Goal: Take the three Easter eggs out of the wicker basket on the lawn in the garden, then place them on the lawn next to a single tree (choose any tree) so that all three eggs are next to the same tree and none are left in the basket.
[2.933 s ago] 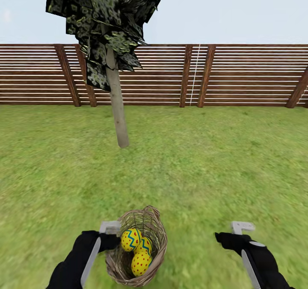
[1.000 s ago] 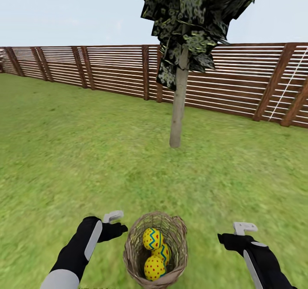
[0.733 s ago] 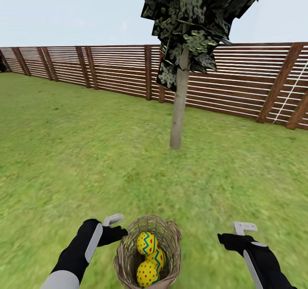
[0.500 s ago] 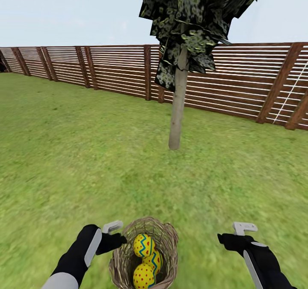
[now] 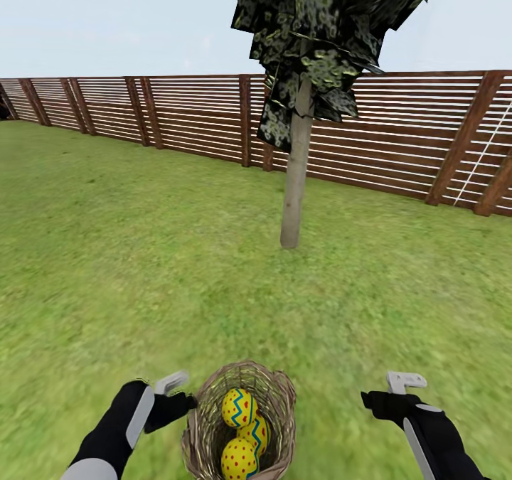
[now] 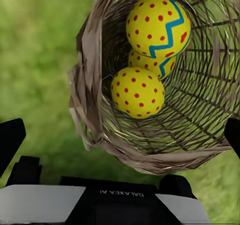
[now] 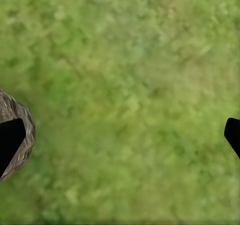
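Three eggs [image 5: 240, 430] sit stacked inside the basket [image 5: 279, 409], one on top, one low, the third half hidden between them; none out yet. Basket stands on the lawn [image 5: 142, 274] close in front of the robot, between the two arms. Tree [image 5: 294, 181] stands well beyond it, fence [image 5: 178, 114] behind.

Left gripper [image 5: 171, 395] hangs just beside the basket's rim, jaws wide, nothing held; its wrist view looks straight down at the eggs [image 6: 150, 50]. Right gripper [image 5: 398, 387] is off to the other side over bare grass [image 7: 130, 100], jaws spread wide, empty.

Risks, as I judge them:
- Basket is light and narrow at the base. A finger catching the rim on the way in probably tips it.
- Eggs are round and smooth. An off-centre pinch likely squirts the top one out.
- Lifting the top egg may shift the two below.
- Long carry to the tree; a weak grip may drop the egg short.
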You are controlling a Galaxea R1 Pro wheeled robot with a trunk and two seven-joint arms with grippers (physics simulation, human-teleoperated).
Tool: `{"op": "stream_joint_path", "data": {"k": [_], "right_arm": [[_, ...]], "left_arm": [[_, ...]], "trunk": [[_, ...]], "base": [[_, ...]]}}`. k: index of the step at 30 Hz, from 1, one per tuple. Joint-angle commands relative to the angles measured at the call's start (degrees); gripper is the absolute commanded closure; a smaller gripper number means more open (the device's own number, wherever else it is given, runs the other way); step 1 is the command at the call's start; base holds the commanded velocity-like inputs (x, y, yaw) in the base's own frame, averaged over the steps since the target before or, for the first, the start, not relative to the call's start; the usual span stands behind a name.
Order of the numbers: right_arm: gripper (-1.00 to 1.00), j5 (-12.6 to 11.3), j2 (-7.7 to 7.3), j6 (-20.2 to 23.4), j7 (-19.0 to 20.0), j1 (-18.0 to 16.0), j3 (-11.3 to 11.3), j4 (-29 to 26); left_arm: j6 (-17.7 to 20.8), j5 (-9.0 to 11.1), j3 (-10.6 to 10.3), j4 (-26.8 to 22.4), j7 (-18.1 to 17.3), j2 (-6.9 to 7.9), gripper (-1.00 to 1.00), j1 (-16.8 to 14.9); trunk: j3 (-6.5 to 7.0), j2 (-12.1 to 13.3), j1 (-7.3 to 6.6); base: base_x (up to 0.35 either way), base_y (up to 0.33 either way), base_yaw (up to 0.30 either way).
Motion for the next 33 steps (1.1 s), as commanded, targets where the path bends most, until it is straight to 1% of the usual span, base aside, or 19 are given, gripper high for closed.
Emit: {"op": "stream_joint_path", "data": {"k": [1,3,5,7,9,10,19,28,31,32,33], "right_arm": [[-1.0,-0.07,-0.01,0.28,0.05,-0.03,-0.01,-0.07],[-1.0,-0.07,-0.01,0.28,0.05,-0.03,-0.01,-0.05],[-1.0,-0.11,-0.01,0.28,0.06,-0.02,-0.01,-0.04],[-1.0,-0.1,-0.01,0.28,0.06,-0.03,-0.01,-0.04],[-1.0,-0.09,-0.01,0.28,0.06,-0.03,-0.01,-0.04],[-1.0,-0.1,-0.01,0.28,0.06,-0.03,-0.01,-0.04],[-1.0,-0.12,-0.01,0.28,0.06,-0.03,-0.01,-0.04],[-1.0,-0.12,-0.05,0.28,0.22,-0.03,-0.01,0.17],[-1.0,-0.24,-0.22,0.47,0.47,-0.03,-0.08,-0.12],[-1.0,-0.3,-0.24,0.53,0.91,-0.03,-0.08,-0.35],[-1.0,-0.36,-0.26,0.62,3.03,-0.03,-0.16,-0.81]], "left_arm": [[-0.65,0.2,0.36,0.94,0.06,-0.1,-1.0,-0.02],[-4.28,0.21,0.46,3.1,0.1,-0.11,-1.0,-0.01],[-10.71,0.14,0.46,5.45,0.17,-0.18,-1.0,-0.01],[-12.89,0.13,0.44,6.14,0.19,-0.2,-1.0,0.0],[-13.94,0.16,0.45,6.47,0.2,-0.22,-1.0,0.0],[-14.14,0.18,0.44,6.53,0.21,-0.23,-1.0,0.0],[-14.48,0.21,0.43,6.63,0.21,-0.52,-1.0,0.0],[-14.52,0.28,0.43,6.59,0.14,-0.49,-1.0,0.0],[-14.56,0.29,0.43,6.62,0.13,-0.36,-1.0,0.0],[-14.56,0.29,0.43,6.62,0.12,-0.35,-1.0,0.0],[-14.57,0.29,0.43,6.63,0.12,-0.34,-1.0,0.0]], "trunk": [[-0.05,-0.03,0.0],[-0.05,-0.03,0.0],[-0.05,-0.03,0.0],[-0.05,-0.03,0.0],[-0.05,-0.03,0.0],[-0.05,-0.03,0.0],[-1.67,-3.64,1.97],[-1.67,-3.64,1.97],[-2.21,-4.84,2.63],[-2.38,-5.24,2.85],[-2.56,-5.64,3.07]], "base": [[0.0,0.0,0.0],[0.0,0.0,0.0],[0.0,0.0,0.0],[0.0,0.0,0.0],[0.0,0.0,0.0],[0.0,0.0,0.0],[0.0,0.0,0.0],[0.0,0.0,0.0],[0.0,0.0,0.0],[0.0,0.0,0.0],[0.0,0.0,0.0]]}}
